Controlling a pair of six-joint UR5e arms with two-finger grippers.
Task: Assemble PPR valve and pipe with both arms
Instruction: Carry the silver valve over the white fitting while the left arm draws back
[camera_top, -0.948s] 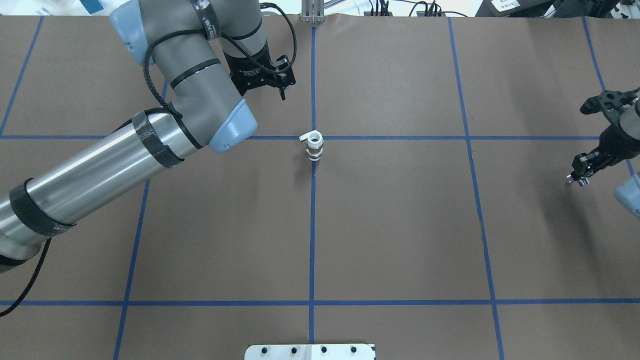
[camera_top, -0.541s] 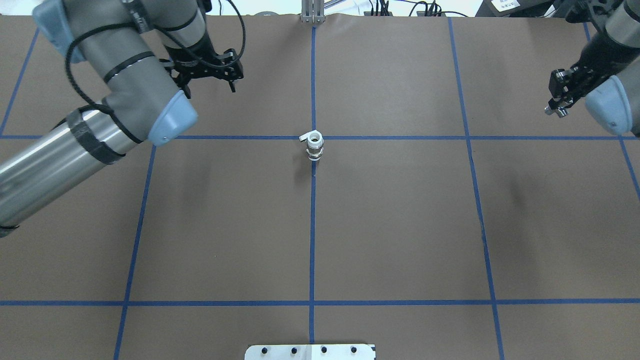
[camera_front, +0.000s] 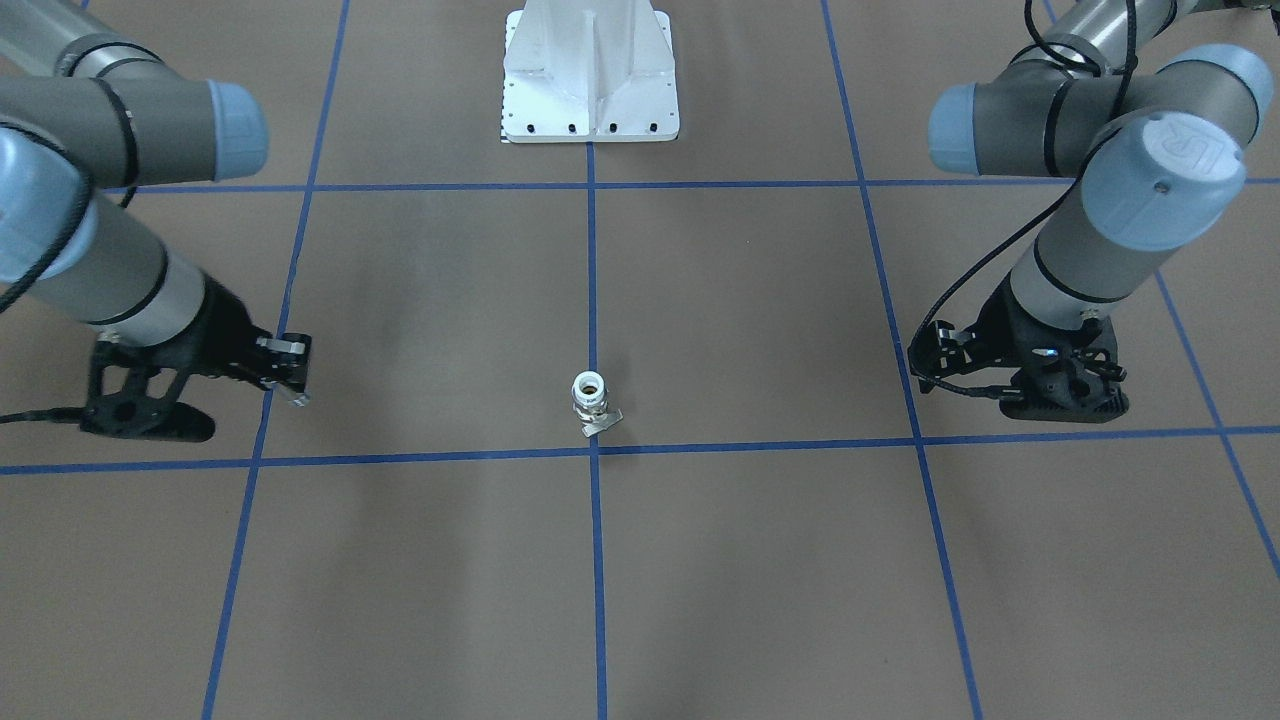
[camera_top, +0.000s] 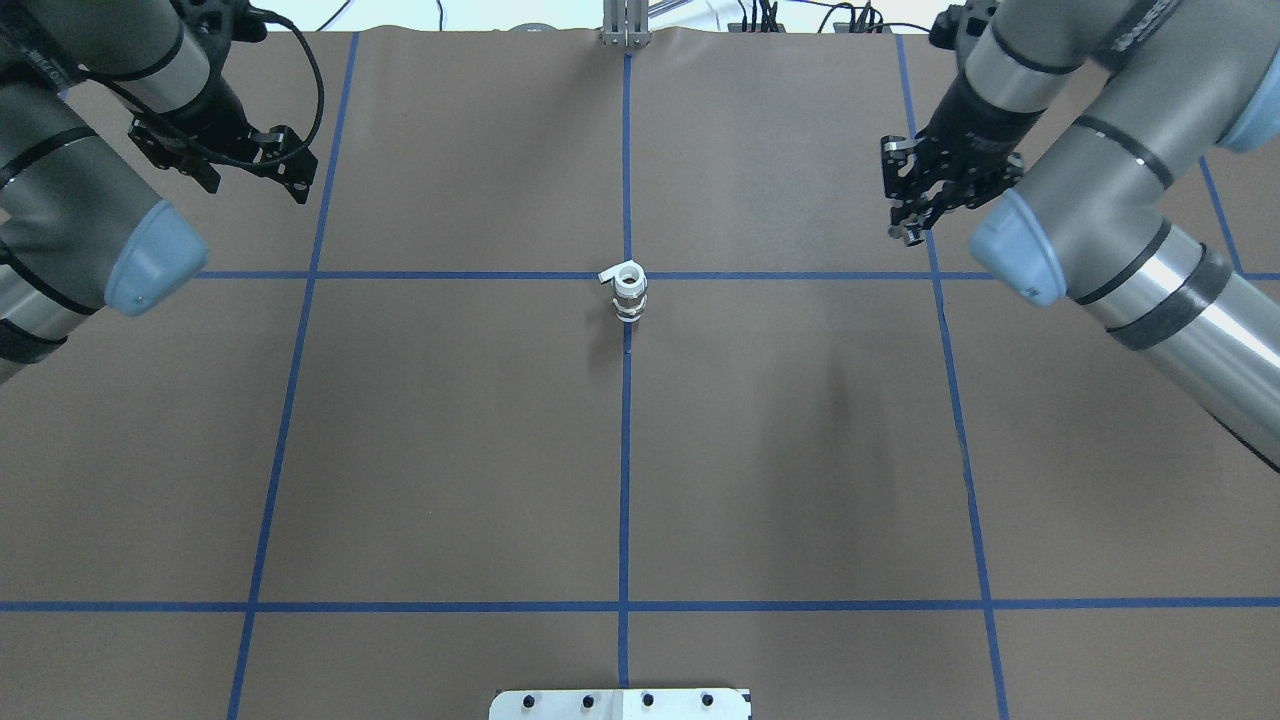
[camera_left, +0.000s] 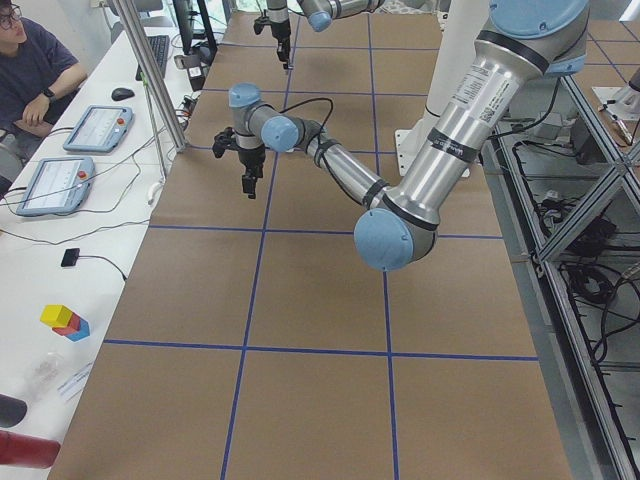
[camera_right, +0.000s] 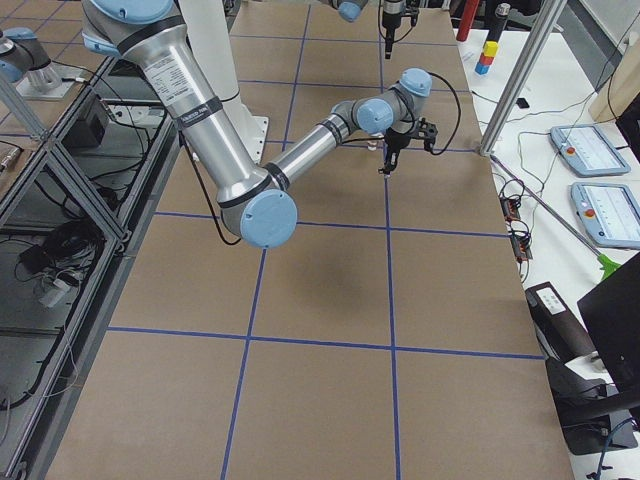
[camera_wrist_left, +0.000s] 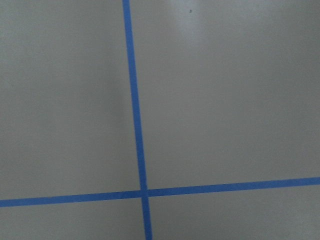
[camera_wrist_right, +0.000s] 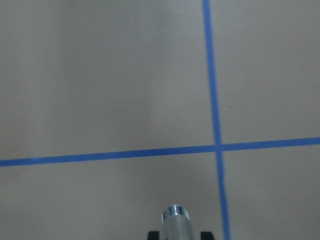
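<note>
overhead and front views opposed, sharing PPR valve (camera_top: 628, 292), side views far, wrist views close

**Valve parked mid-table, pipe up in the right hand**

The PPR valve (camera_top: 629, 292) stands upright on the table (camera_top: 780, 450), right on the centre blue-line crossing (camera_top: 626, 275). It's got white ends, a brownish metal band, the open end facing up, and a pale lever tab poking away from the robot. The pipe (camera_wrist_right: 176, 226), a tiny shiny chrome stub, is pinched in the right hand (camera_top: 908, 230), well off to the valve's right. The left hand (camera_top: 256, 188) hangs spread and empty, well off to its left. The grey, blue-capped left arm (camera_top: 60, 200) and right arm (camera_top: 1100, 200) flank it.
</note>
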